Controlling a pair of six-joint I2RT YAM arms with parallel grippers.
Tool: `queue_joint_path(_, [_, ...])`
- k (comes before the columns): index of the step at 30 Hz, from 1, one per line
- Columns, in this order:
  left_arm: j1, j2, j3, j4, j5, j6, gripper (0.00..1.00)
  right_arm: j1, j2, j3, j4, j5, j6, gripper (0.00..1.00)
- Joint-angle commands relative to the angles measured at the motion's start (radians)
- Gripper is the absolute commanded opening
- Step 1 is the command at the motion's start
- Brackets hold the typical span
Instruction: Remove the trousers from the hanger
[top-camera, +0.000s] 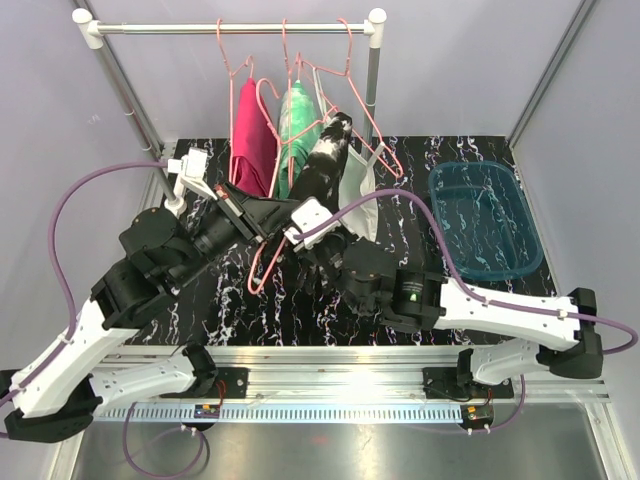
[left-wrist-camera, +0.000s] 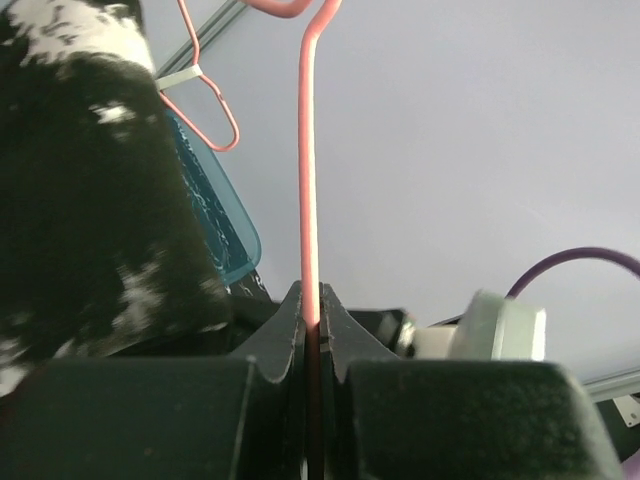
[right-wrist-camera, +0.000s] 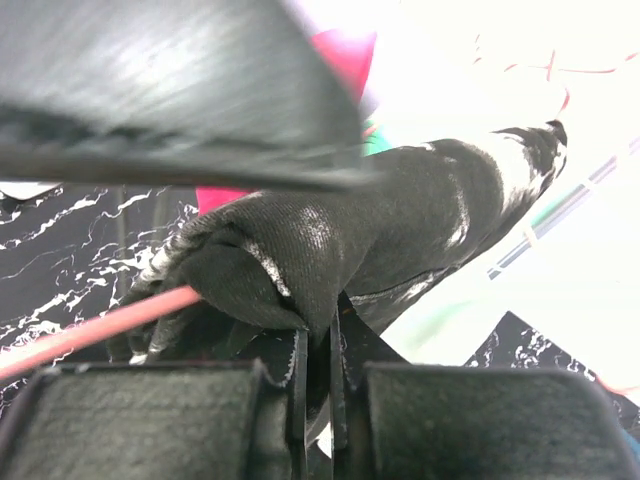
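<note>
Left wrist view: closest to the lens, the left gripper (left-wrist-camera: 312, 300) has its two dark fingers pinched shut on a thin pink wire, the hanger (left-wrist-camera: 308, 150), which rises straight up from them. To the left hangs a blurred mass of black cloth flecked with white, the trousers (left-wrist-camera: 90, 200). Behind it shows a corner of a teal tray (left-wrist-camera: 215, 220).

Right wrist view: the right gripper (right-wrist-camera: 320, 335) is closed on a fold of the trousers (right-wrist-camera: 400, 220), just beside the point where the hanger (right-wrist-camera: 90, 325) passes under the cloth. The fabric bunches and creases, so it is probably soft, light and limp. It should slide along the stiff, smooth wire but may snag at a bend. That fold near the wire looks like a sound place to hold.

Top view: both arms reach to the table's middle, the left gripper (top-camera: 272, 215) and right gripper (top-camera: 322, 252) close together. The trousers (top-camera: 325, 160) trail up towards a clothes rail (top-camera: 235, 28) that also carries a magenta garment (top-camera: 252, 135), a green garment (top-camera: 298, 115) and a white garment (top-camera: 355, 185). The table (top-camera: 200, 310) is black with white marbling, and the tray (top-camera: 485, 215) sits at the right. Pale walls close in on the sides.
</note>
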Motion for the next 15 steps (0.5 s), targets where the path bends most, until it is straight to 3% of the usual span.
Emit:
queue_joint_path(1, [-0.008,-0.068,-0.037,0.116,0.021,0.034,0.00,-0.021,-0.098,0.070,0.060,0.018,-0.047,0.00])
queue_joint_path(8, [-0.008,-0.183,-0.187,0.024,-0.066,0.043,0.00,-0.021,-0.115,0.200,-0.026,0.059,-0.160,0.00])
queue_joint_path(15, [-0.008,-0.216,-0.275,-0.023,0.002,0.063,0.00,-0.021,-0.118,0.328,-0.097,0.088,-0.232,0.00])
